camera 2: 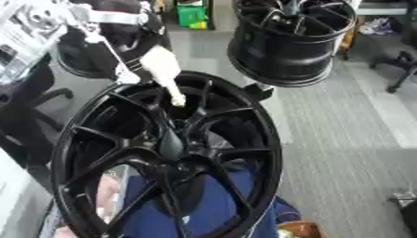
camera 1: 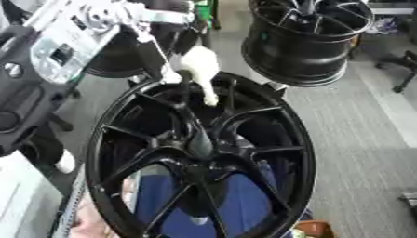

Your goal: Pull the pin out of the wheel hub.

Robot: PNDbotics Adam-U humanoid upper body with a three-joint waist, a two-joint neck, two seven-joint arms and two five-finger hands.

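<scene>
The big black wheel hub (camera 1: 199,158) lay flat right up close, filling the lower middle. The left hand (camera 1: 198,65), in white, reached in over its top rim, a white tip (camera 1: 185,90) pointing down among the spokes. A second wheel (camera 2: 289,39) sat behind, raised off the floor.

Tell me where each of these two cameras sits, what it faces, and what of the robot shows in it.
Left eye view: sits in the robot's head, looks down at the near wheel hub; the left arm comes in from the upper left, its white-gloved left hand at the hub's top rim.
Right eye view: beside the first, facing the same way, the scene shifted slightly left.
Both share the near hub, the second wheel behind it, the grey floor and the left hand. No right hand shows.
</scene>
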